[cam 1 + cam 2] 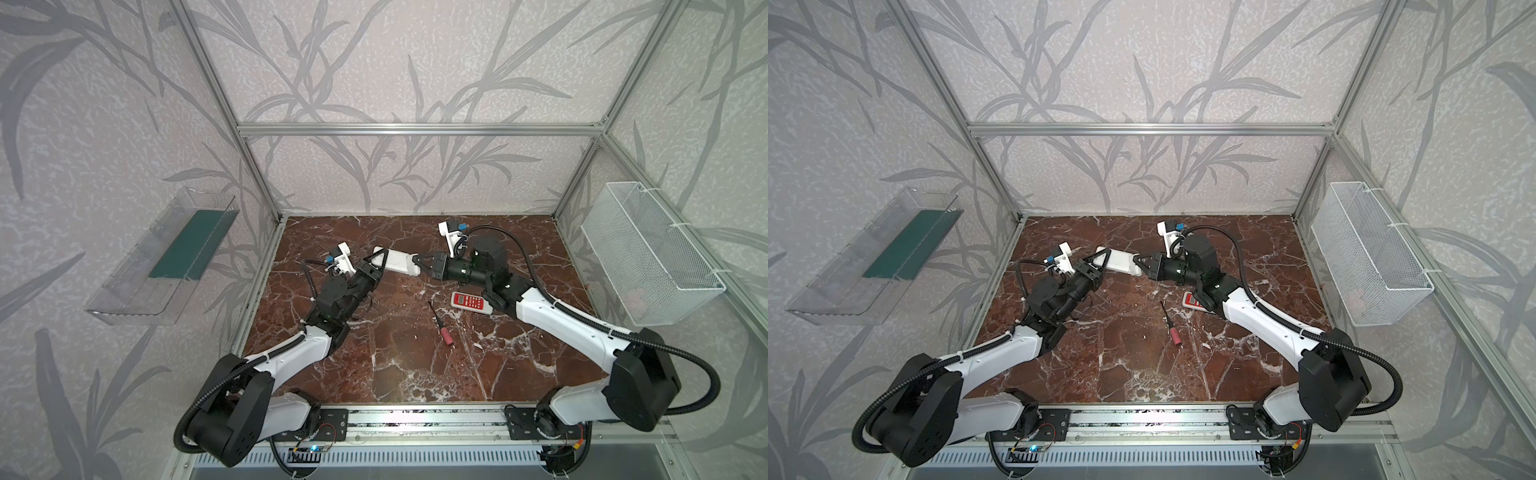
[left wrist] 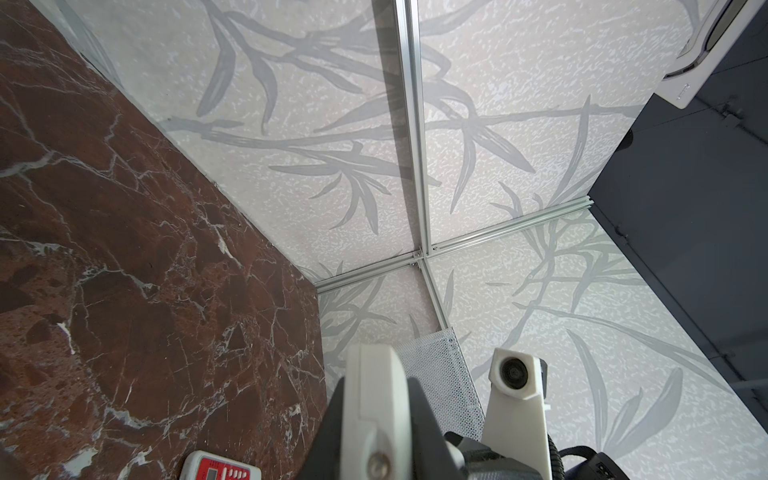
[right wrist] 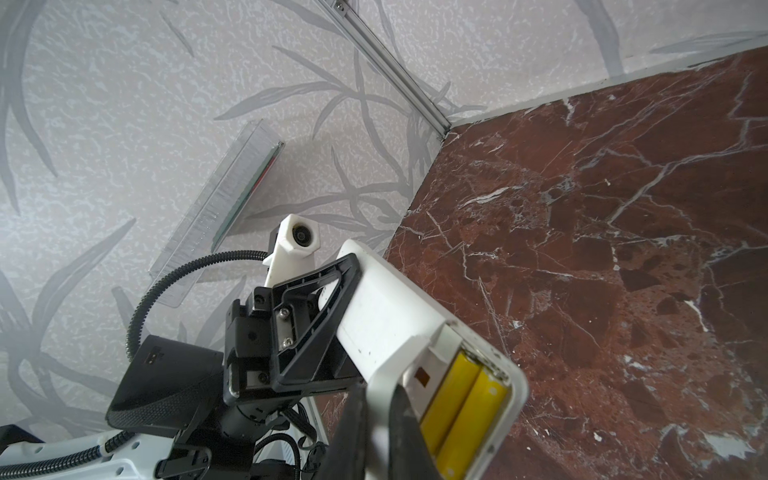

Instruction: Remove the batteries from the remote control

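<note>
A white remote control [image 1: 397,262] [image 1: 1119,262] is held in the air above the table between my two grippers in both top views. My left gripper [image 1: 379,261] [image 2: 376,390] is shut on its far end. My right gripper [image 1: 419,266] [image 3: 378,411] is shut on the cover from its open battery compartment. In the right wrist view two yellow batteries [image 3: 461,399] lie side by side in that compartment of the remote control [image 3: 386,316]. No cover is on the compartment.
A red and white remote [image 1: 468,301] [image 2: 220,467] lies on the marble table under my right arm. A screwdriver [image 1: 440,324] [image 1: 1170,324] with a pink-red handle lies mid-table. A white wire basket [image 1: 648,253] hangs on the right wall, a clear tray [image 1: 166,257] on the left.
</note>
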Available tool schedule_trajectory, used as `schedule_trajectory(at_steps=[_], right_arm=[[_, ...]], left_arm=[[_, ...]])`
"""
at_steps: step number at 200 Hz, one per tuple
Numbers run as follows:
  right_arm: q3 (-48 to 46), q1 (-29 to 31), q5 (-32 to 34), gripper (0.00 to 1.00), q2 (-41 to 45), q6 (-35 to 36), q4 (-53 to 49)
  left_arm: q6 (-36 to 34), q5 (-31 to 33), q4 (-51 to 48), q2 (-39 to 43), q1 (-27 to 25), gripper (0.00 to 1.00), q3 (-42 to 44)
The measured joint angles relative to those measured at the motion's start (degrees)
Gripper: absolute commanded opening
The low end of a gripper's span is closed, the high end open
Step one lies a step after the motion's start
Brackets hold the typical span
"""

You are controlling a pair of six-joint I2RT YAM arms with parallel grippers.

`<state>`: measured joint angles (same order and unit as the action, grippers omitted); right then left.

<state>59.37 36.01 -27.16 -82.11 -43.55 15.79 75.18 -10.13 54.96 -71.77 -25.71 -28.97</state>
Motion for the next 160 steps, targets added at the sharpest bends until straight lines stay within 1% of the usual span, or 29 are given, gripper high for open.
schedule_trajectory(at_steps=[95, 160], right_arm=[[0.94, 0.15, -2.62, 0.0, -2.29, -0.44, 2.38], [1.66, 0.15, -2.97, 0.0, -1.92, 1.03, -0.2]], left_arm=[[-0.2, 0.22, -0.81, -0.02, 0.0, 0.0, 0.0], [-1.55, 0.83, -1.49, 0.0, 0.33, 0.0, 0.0]])
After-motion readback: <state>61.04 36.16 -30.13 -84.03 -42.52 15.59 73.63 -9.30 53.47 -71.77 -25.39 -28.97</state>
